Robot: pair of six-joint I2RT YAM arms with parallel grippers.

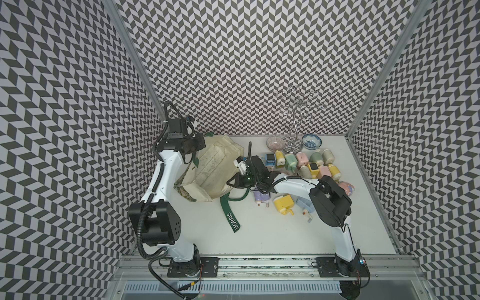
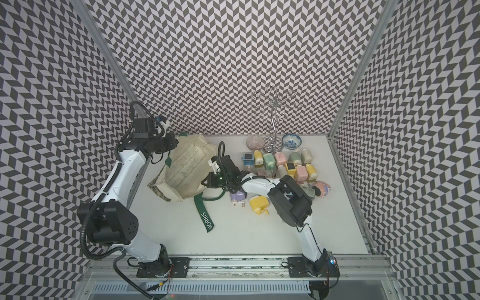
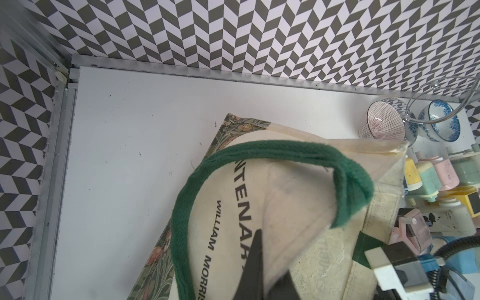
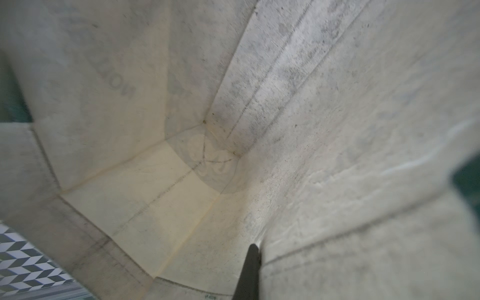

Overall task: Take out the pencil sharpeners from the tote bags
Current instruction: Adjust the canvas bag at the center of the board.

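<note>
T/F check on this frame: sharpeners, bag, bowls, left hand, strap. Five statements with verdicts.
1. Sharpeners lie on the table outside the bag. True.
2. The right wrist view shows the bag's inside with nothing in it. True.
3. Both bowls sit inside the bag. False: they stand on the table by the wire stand.
4. The left hand is open, clear of the bag. False: it is shut on the bag's cloth.
5. A green strap lettered MORRIS lies on the table. True.
</note>
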